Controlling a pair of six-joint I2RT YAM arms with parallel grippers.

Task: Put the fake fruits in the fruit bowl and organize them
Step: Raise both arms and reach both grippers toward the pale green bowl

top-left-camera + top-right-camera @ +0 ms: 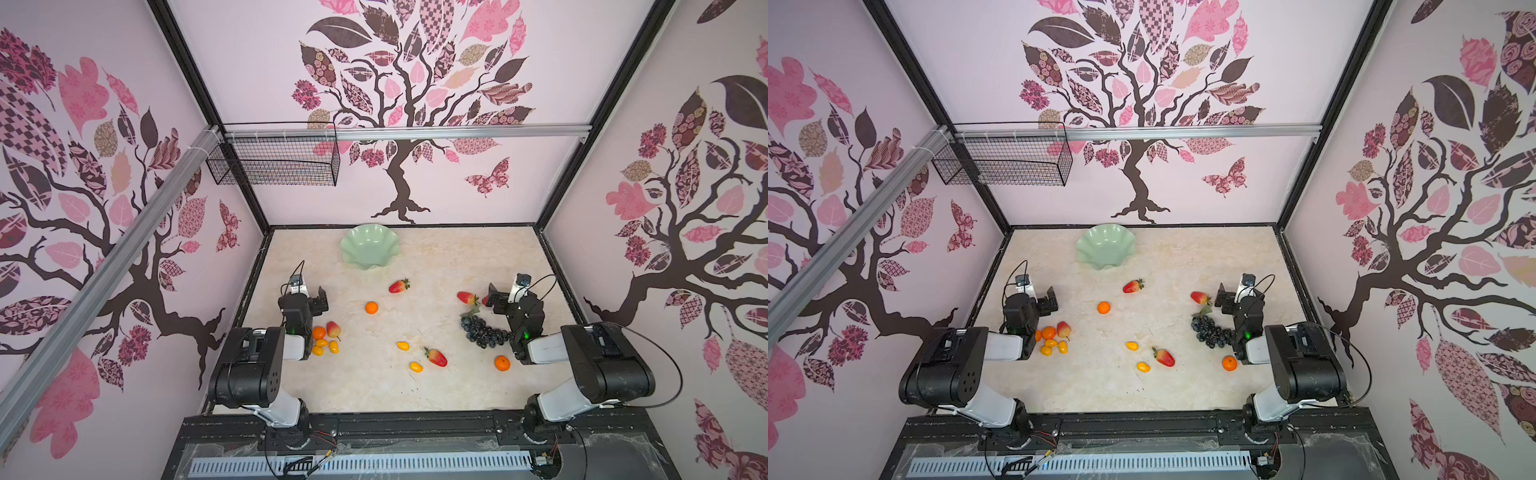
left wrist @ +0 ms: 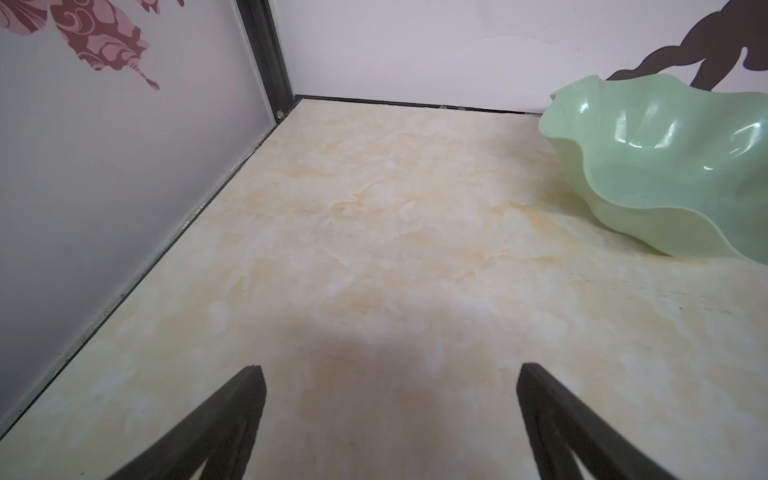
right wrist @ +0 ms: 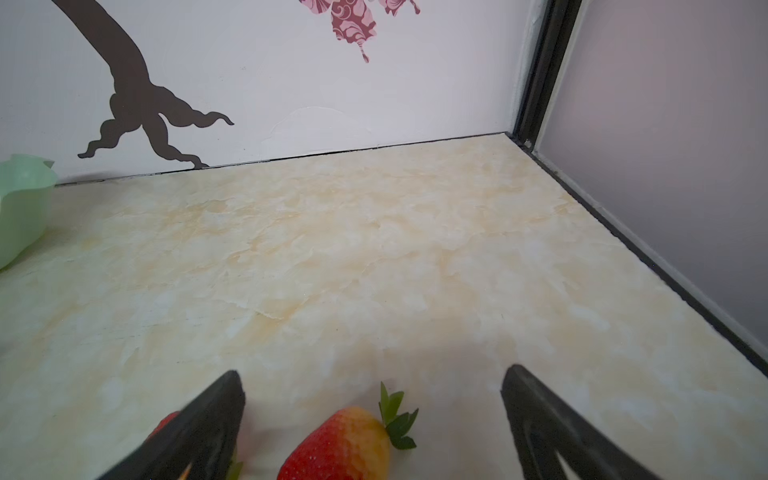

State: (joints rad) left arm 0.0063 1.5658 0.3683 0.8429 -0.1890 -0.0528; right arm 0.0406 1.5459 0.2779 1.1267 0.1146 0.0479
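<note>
The pale green fruit bowl (image 1: 370, 247) (image 1: 1105, 245) stands empty at the back middle of the table. The fake fruits lie scattered in front of it: strawberries (image 1: 399, 286) (image 1: 436, 357), oranges (image 1: 371, 308) (image 1: 502, 363), a grape bunch (image 1: 484, 330), small yellow ovals (image 1: 403, 345), and a pear (image 1: 333, 329) with an orange (image 1: 318, 332). My right gripper (image 3: 372, 374) is open low over the table. A strawberry (image 3: 340, 444) lies between its fingers, untouched; another strawberry (image 1: 466, 297) sits just to its left. My left gripper (image 2: 388, 370) is open over bare table, with the bowl (image 2: 665, 166) beyond it.
A black wire basket (image 1: 274, 160) hangs from the rail at the back left, above the table. Patterned walls close the table on three sides. Several yellow ovals (image 1: 322, 345) cluster under the left arm (image 1: 297, 320).
</note>
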